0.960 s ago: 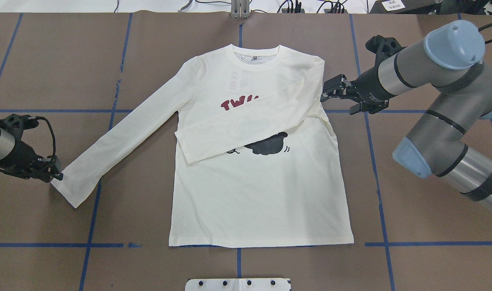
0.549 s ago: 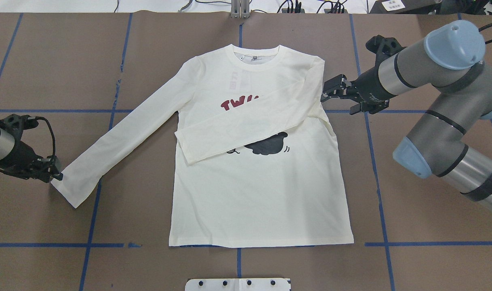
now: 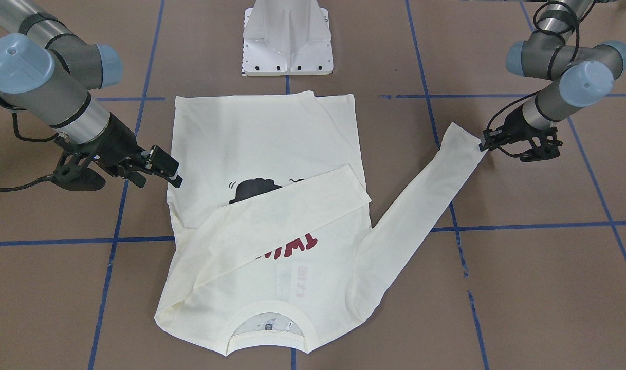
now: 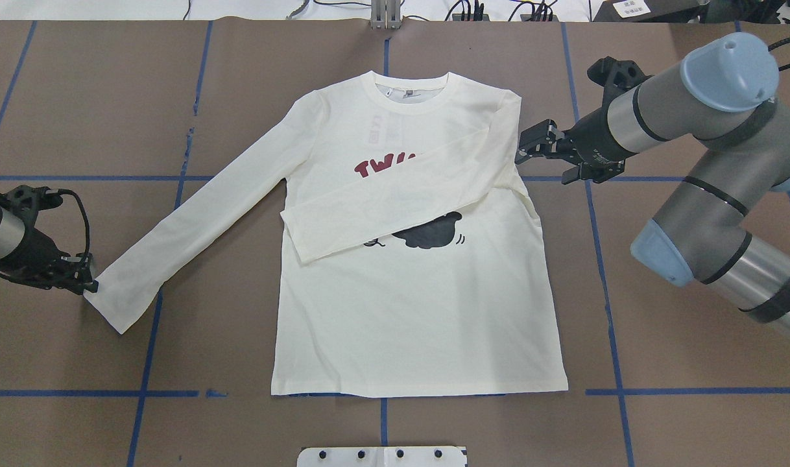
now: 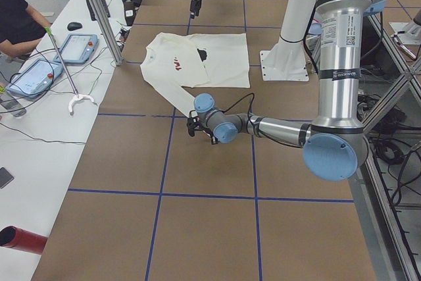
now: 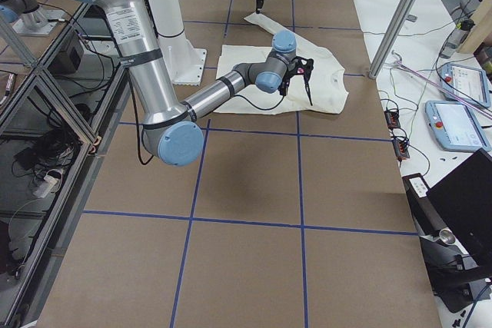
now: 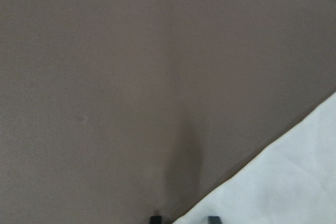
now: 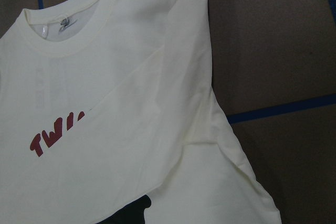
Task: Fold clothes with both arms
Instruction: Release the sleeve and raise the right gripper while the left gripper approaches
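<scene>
One cream long-sleeved T-shirt [image 4: 421,324] lies flat, print side up, on the brown paper-covered table [image 4: 434,428], with its collar on the side away from the robot. Its folded sleeve [image 4: 395,201] crosses the chest and covers part of the dark red lettering [image 4: 382,167] and the black cat print [image 4: 430,232]. Its outstretched sleeve [image 4: 194,220] runs diagonally toward the left arm's fingers [image 4: 89,283], which are low at the corner of the cuff [image 4: 113,301]. In the wrist view their tips are narrowly apart, with the cloth edge between them. A grip on the cloth cannot be confirmed. The right arm's fingers [image 4: 532,139] are spread and hold nothing. They sit just beside the shirt's edge, below the shoulder on that side.
</scene>
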